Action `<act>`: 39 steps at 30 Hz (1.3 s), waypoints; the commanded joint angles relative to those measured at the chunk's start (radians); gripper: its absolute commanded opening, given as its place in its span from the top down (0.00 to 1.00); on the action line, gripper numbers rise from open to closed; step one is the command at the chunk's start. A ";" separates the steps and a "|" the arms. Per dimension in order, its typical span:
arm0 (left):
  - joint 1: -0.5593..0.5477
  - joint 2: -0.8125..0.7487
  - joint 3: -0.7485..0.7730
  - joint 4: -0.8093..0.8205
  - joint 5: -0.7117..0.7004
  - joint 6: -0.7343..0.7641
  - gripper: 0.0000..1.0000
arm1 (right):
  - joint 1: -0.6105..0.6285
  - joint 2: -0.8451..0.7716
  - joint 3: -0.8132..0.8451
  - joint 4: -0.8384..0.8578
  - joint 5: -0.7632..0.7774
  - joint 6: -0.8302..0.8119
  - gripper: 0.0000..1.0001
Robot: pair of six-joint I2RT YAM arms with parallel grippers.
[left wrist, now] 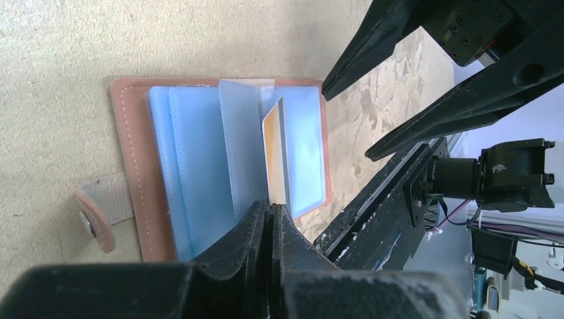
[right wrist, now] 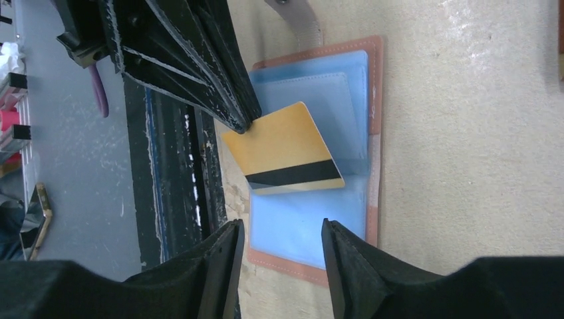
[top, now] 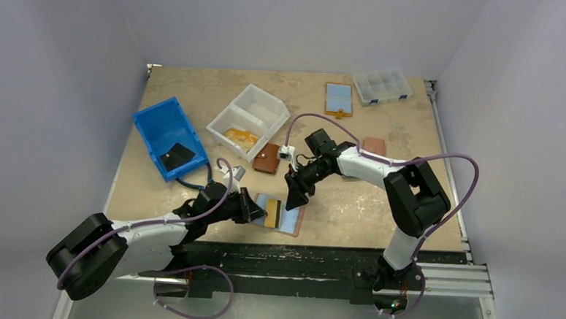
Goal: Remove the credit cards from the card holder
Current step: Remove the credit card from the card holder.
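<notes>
I saw the left fingers [left wrist: 269, 212] pressed fully together, pinching one long edge of a yellow credit card [right wrist: 286, 149] with a black magnetic stripe across its back. The card was lifted and tilted over the open card holder [left wrist: 126, 133], standing almost on edge in the left wrist view; I could not tell whether its far edge touched anything. The card holder lay flat and open on the table [top: 380, 201], close to the near edge and between the two arms. It was a tan leather cover with a snap tab [left wrist: 100, 216] at one side and light-blue sleeves [left wrist: 193, 173] fanned inside. The right fingers [top: 295, 198] were parted, roughly halfway, with nothing between them. They hung just above the card holder near the card's striped end, apart from the card. Farther back on the table sat a blue bin [top: 166, 128] with a dark flat item inside, a white divided tray [top: 264, 115], a small brown wallet [top: 267, 159] beside it, and a clear compartment box [top: 381, 86] at the far right corner.
</notes>
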 commanded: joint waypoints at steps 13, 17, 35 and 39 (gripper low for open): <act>0.005 0.100 0.054 0.143 0.048 -0.013 0.95 | 0.034 0.079 0.000 0.136 0.065 0.187 0.94; 0.005 0.156 0.061 0.186 0.070 -0.025 0.84 | 0.044 0.103 0.003 0.137 0.092 0.200 0.95; 0.001 0.317 0.108 0.222 0.091 -0.077 0.90 | 0.048 0.105 0.020 0.106 0.063 0.185 0.96; 0.001 0.303 0.113 0.189 0.072 -0.058 1.00 | 0.040 0.065 0.052 0.037 0.015 0.108 0.94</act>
